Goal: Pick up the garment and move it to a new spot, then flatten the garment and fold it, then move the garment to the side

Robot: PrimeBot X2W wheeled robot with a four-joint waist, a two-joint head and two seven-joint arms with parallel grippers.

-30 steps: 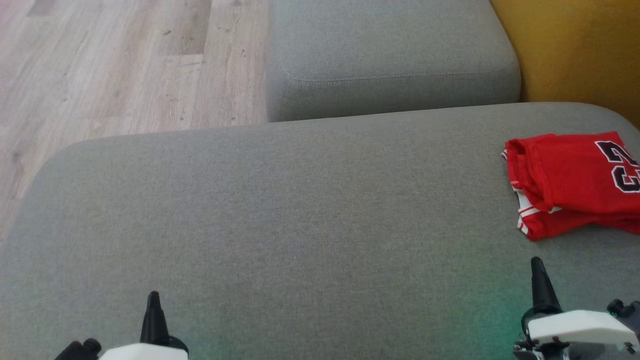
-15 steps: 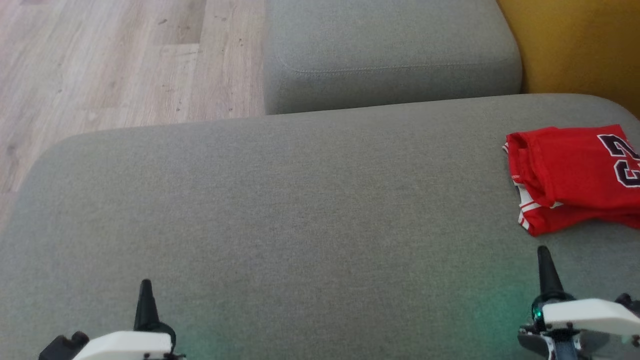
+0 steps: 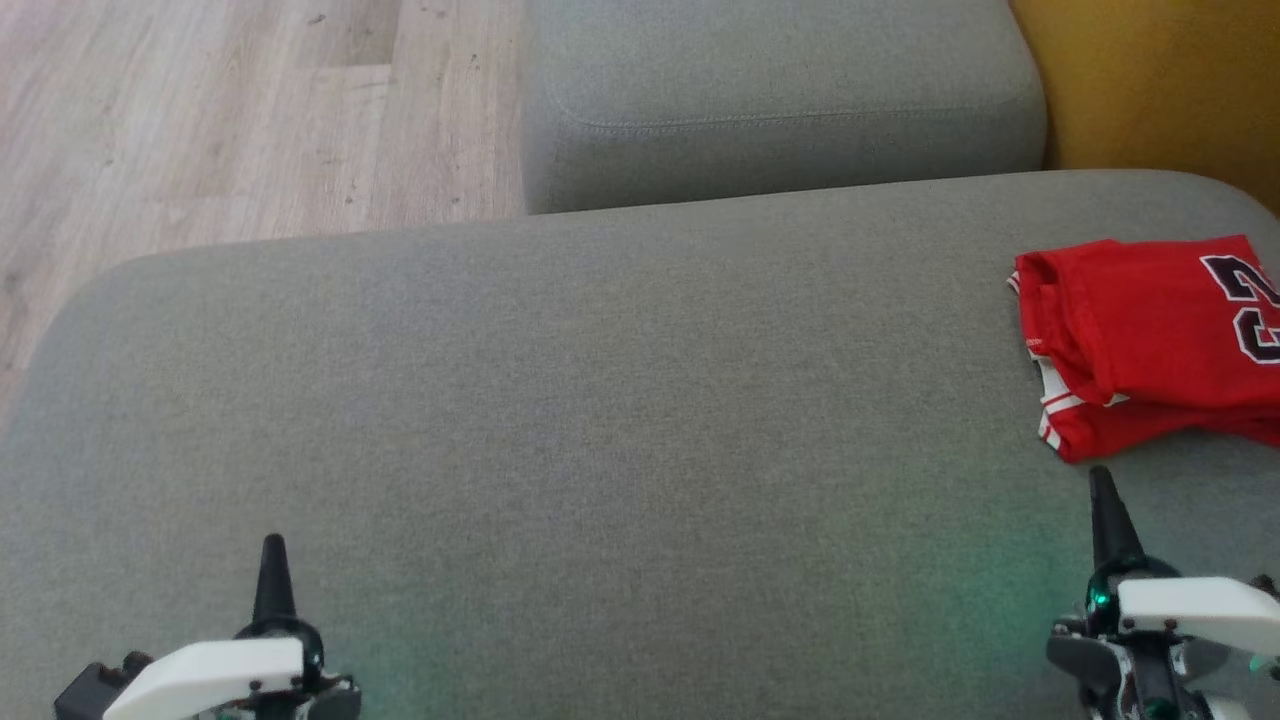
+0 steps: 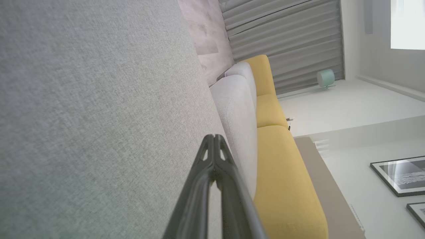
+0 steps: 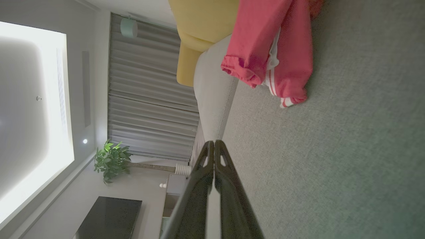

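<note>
Grey woven upholstery forms the wide sofa cushion (image 3: pixel 600 420) that spreads across the head view. A second grey cushion (image 3: pixel 780 100) lies beyond its far edge, with pale wooden floor (image 3: pixel 200 120) at the upper left and yellow upholstery (image 3: pixel 1160 80) at the upper right.

The garment (image 3: pixel 1140 340) lies folded on the cushion's far right part. It is a red bundle with a white-striped band along its near-left edge and dark numerals cut off by the picture's right edge. In the right wrist view the garment (image 5: pixel 265 43) rests flat on the grey fabric, its striped hem nearest the camera.

Both arms sit low at the bottom of the head view, white wrist housings just inside the frame. The left fingers (image 3: pixel 272 560) point up and away from the robot over bare cushion at the lower left, well apart from the garment. The right fingers (image 3: pixel 1103 500) point the same way at the lower right, their tip near the garment's near-left corner but not touching it.

Each wrist is rolled onto its side. In the left wrist view the cushion fills the left half, and in the right wrist view the right half. Each arm's 2 fingers lie along the surface rather than aiming down at it. The left fingers (image 4: pixel 214 139) are pressed together with nothing between them, and so are the right fingers (image 5: pixel 214 144).
</note>
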